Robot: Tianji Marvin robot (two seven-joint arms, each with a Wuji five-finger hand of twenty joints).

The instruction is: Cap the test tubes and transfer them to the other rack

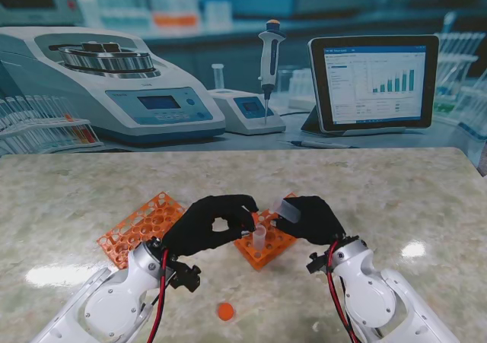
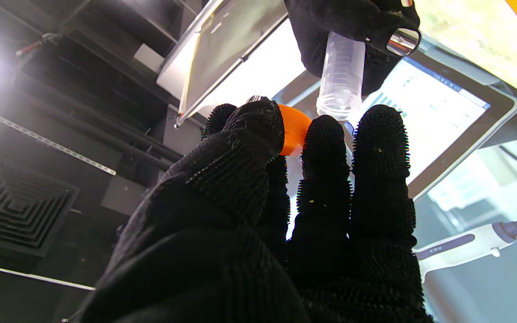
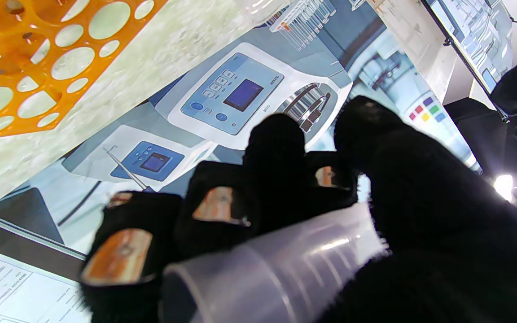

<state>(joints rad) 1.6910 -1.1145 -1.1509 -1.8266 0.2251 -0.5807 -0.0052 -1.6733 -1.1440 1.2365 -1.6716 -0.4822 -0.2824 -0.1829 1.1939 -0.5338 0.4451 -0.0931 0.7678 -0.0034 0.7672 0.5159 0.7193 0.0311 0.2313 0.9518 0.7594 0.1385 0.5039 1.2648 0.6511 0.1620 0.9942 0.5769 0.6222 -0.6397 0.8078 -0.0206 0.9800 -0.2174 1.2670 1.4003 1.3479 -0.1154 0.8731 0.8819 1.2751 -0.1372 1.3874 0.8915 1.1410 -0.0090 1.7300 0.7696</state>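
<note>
While the right hand [image 1: 310, 219] grips a clear plastic test tube [image 1: 288, 210] in its curled fingers, lifted off the table and tilted with its open mouth toward the other hand, the left hand [image 1: 207, 225] pinches an orange cap [image 2: 293, 129] between thumb and fingertips. In the left wrist view the cap sits just beside the tube's rim, close but apparently not yet on it. Both hands meet over the small orange rack [image 1: 264, 246], where another uncapped tube [image 1: 259, 239] stands upright. A larger orange rack [image 1: 141, 227] lies to the left on the marbled table [image 1: 396, 198], and a spare orange cap [image 1: 225, 310] lies loose on the table nearer to me.

The tube looks light, stiff and thin-walled, with a smooth, probably slippery surface; it should tolerate a firm hold but could rotate or slide in the gloved fingers if the cap is pressed on off-axis. The best hold is likely around the upper body, leaving the rim free, as the right hand seems to do now. The cap is small and rigid, and easily dropped; gripping it by its side wall keeps its open face clear to seat squarely on the mouth. Misalignment is the main risk.
</note>
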